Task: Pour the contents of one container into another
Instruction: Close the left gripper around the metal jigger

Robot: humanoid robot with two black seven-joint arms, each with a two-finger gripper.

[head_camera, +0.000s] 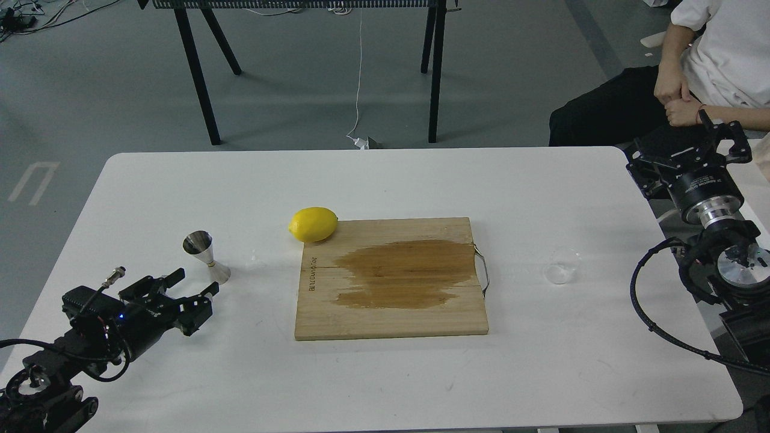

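Note:
The steel jigger [206,257] stands upright on the white table [385,373], left of the cutting board. My left gripper [195,284] lies low over the table just in front of and below the jigger's base. It is open, with nothing between its fingers, and one fingertip [210,290] comes close to the base. The clear cup [559,268] sits on the table right of the board, faint against the white top. My right gripper [689,150] hovers off the table's far right corner, well behind the cup, its fingers spread and empty.
A wooden cutting board [391,319] with a dark wet stain and a metal handle lies mid-table. A yellow lemon [313,224] rests at its far left corner. A seated person [710,66] is behind the right arm.

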